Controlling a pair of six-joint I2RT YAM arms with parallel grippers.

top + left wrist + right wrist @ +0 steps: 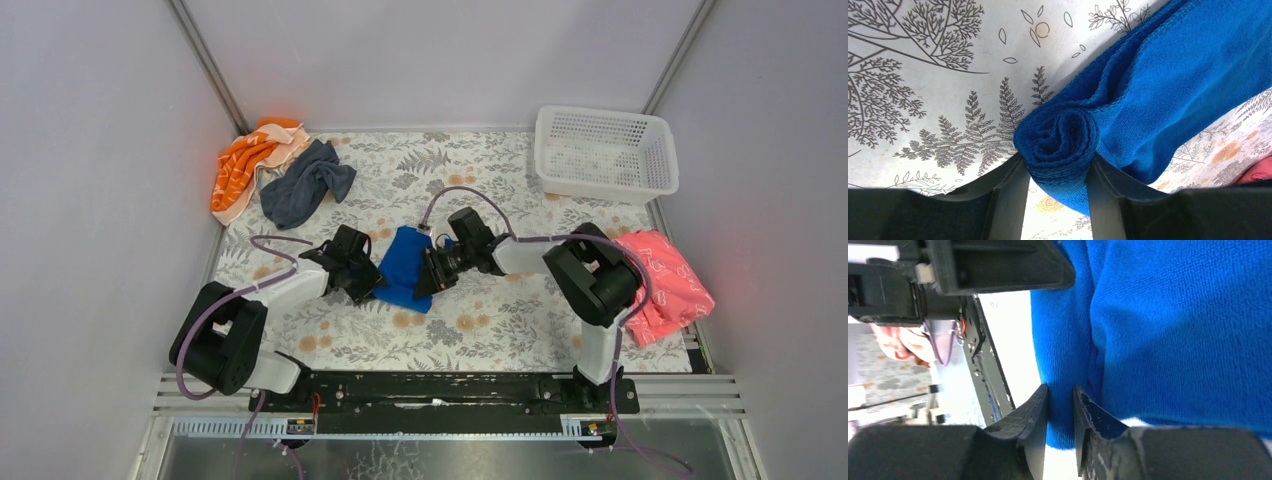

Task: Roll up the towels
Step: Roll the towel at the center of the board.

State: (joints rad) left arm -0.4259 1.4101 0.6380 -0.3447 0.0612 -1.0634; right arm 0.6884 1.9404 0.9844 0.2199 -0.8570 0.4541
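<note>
The blue towel (pixel 402 266) lies partly rolled in the middle of the floral tablecloth, between the two grippers. My left gripper (pixel 368 284) is shut on the rolled end of the blue towel (pixel 1060 150), whose spiral shows between the fingers. My right gripper (pixel 428 272) is shut on a fold at the blue towel's (pixel 1168 325) other side. The dark slate-grey towel (pixel 303 186) lies crumpled and unrolled at the back left, away from both grippers.
An orange and white striped cloth (pixel 247 164) lies next to the grey towel at the back left. A white plastic basket (pixel 605 152) stands at the back right. A pink cloth (pixel 665 281) lies at the right edge by the right arm.
</note>
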